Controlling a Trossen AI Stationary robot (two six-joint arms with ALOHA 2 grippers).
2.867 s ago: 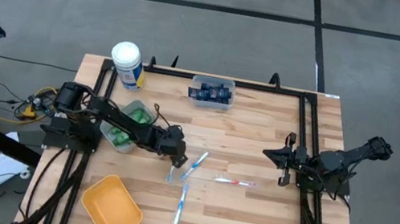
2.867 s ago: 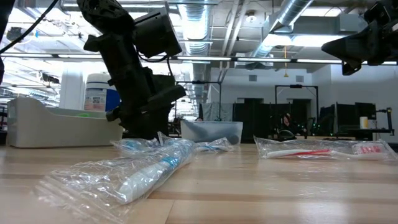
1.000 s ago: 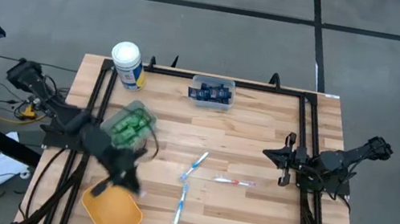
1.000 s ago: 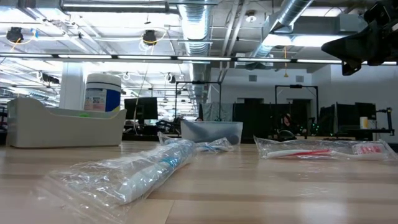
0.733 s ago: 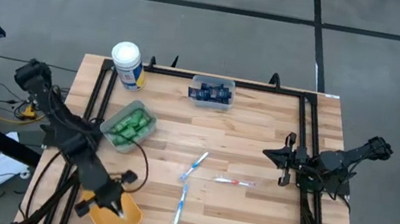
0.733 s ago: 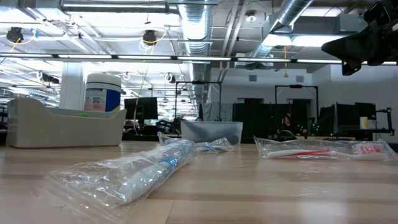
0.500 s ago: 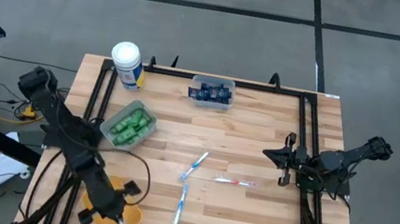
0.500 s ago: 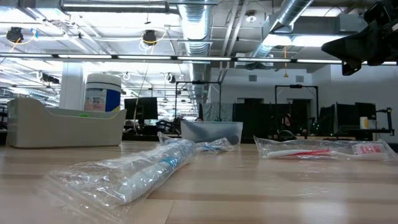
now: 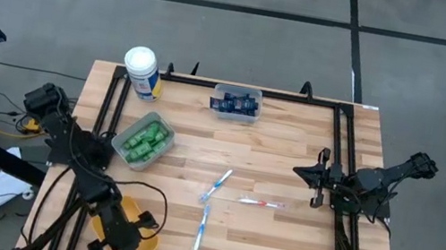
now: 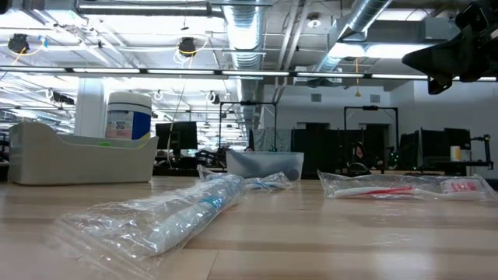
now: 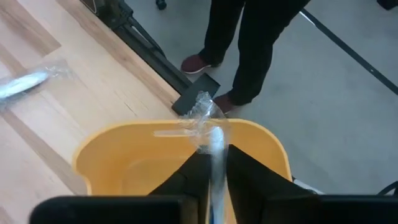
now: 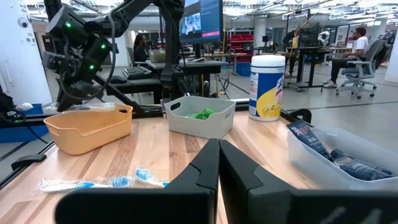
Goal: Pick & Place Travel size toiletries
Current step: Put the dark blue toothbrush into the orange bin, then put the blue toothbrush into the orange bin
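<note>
Now I've got the left gripper [image 11: 214, 177] clamped on a bagged toothbrush [image 11: 213, 140] over the yellow bin [image 11: 124, 158], right gripper [image 12: 217, 163] pinched closed, parked at desk [image 9: 282, 153] edge.

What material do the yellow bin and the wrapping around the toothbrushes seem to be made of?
The yellow bin looks like moulded plastic with a smooth, slightly glossy finish and rounded rim. The wrapping around the toothbrushes seems thin clear plastic film: it is see-through, crinkled and glints under the lights.
</note>
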